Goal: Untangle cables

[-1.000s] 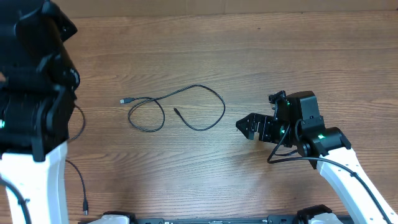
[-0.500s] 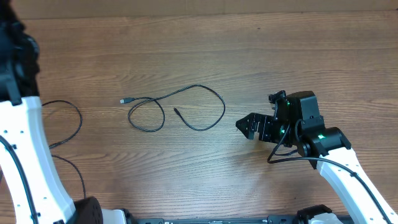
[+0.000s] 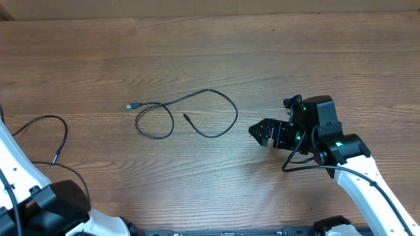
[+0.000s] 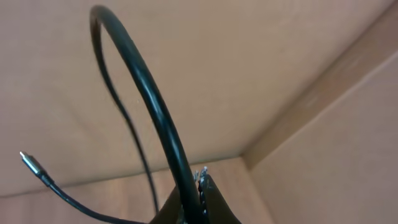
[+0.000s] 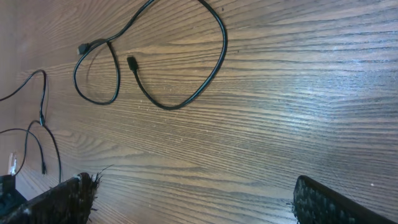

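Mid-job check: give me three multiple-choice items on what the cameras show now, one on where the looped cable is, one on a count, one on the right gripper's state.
1. Where does the looped cable lie?
A. On the table, left of the right gripper, apart from it
B. Between that gripper's fingers
C. Draped over the right arm

2. How many of its free ends show overhead?
A. One
B. Two
C. Four

3. The right gripper is:
A. Shut on a cable
B. Shut, empty
C. Open, empty

Answers:
1 A, bare wood shows between cable and gripper.
2 B, a plug end and the other end inside the curve.
3 C, the wrist view shows its fingers wide apart with only table between.
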You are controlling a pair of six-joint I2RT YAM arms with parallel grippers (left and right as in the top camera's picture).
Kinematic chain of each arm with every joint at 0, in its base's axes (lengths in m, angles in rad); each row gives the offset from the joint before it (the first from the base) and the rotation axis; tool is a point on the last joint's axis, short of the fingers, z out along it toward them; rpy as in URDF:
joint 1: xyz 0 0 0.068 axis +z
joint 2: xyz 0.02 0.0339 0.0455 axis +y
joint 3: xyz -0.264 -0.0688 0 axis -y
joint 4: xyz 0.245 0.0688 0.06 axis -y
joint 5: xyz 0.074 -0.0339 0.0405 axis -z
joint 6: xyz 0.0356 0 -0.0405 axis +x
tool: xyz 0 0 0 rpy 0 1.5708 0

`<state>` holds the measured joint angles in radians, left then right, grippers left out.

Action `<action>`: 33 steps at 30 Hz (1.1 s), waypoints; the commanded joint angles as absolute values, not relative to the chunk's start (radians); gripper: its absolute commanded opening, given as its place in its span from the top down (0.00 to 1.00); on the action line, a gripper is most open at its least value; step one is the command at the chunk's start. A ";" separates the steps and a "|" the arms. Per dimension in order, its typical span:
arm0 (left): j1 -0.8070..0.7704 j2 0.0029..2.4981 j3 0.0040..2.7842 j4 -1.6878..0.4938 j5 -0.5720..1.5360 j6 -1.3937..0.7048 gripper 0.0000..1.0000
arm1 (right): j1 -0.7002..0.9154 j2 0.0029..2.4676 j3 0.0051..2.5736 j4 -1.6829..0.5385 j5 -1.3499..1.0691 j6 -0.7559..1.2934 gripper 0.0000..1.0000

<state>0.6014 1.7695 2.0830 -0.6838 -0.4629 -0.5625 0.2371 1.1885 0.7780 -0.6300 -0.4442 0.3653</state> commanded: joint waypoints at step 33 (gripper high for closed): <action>0.469 2.142 2.097 -1.205 -0.123 -0.565 0.96 | 0.234 1.189 0.785 -0.624 -0.438 0.358 0.00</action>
